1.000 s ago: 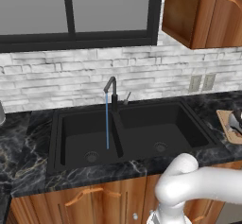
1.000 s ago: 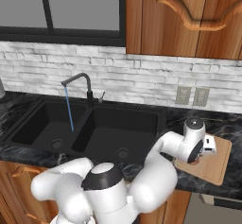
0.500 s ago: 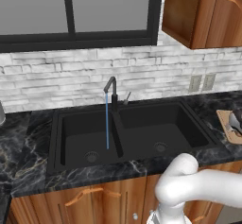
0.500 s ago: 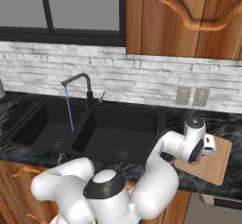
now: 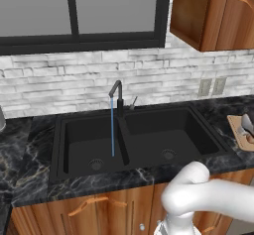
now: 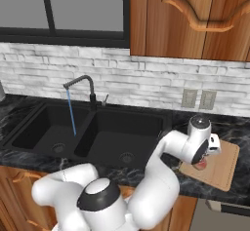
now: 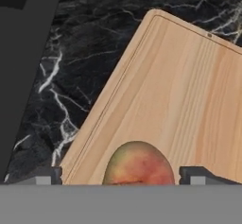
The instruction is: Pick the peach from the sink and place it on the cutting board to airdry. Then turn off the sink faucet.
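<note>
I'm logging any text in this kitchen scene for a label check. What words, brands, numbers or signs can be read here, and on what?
None: no readable text, brand, number or sign in any view.
The cutting board, peach, sink, sink faucet and wall outlets are all plain.

A kitchen: sink (image 5: 139, 140), marble counter (image 5: 25, 149), wooden cabinets (image 6: 190, 20).

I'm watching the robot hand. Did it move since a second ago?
Yes. The gripper has risen a little over the near-left part of the cutting board, with the peach below its open fingers.
</note>
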